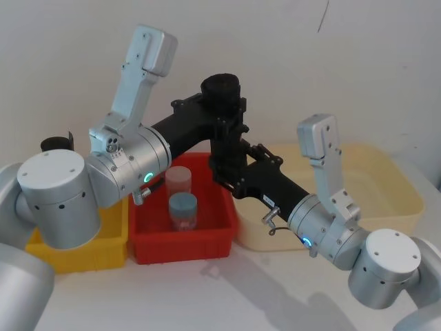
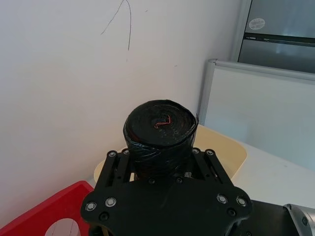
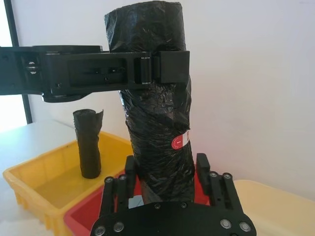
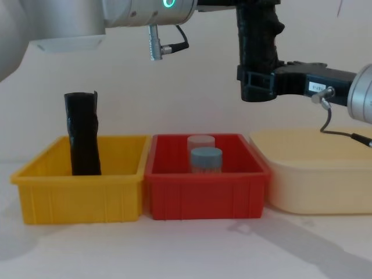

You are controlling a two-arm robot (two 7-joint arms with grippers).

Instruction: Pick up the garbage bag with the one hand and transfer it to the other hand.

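Cream tub [image 4: 314, 174] on the robot's right, then red bin [image 4: 203, 197] and yellow bin [image 4: 75, 197] to its left; none of them is in play. A spare roll [image 4: 83, 139] stands upright in the yellow bin.

The garbage bag [image 3: 157, 132] is upright in mid-air, above the red bin and well clear of it. Left gripper [image 2: 160, 160] is clamped across its upper part, jaws tight on the plastic. Right gripper [image 3: 165, 169] sits around the lower part, below the left; we cannot tell whether it bears on the bag.

We read this as the handover step: pick-up done, transfer not complete. Next move calls for a confirmed right-side grip first, then the left letting go and backing off sideways. If the left releases too soon, we expect the bag to drop toward the red bin, where the blue-capped jar [image 4: 206, 160] stands.
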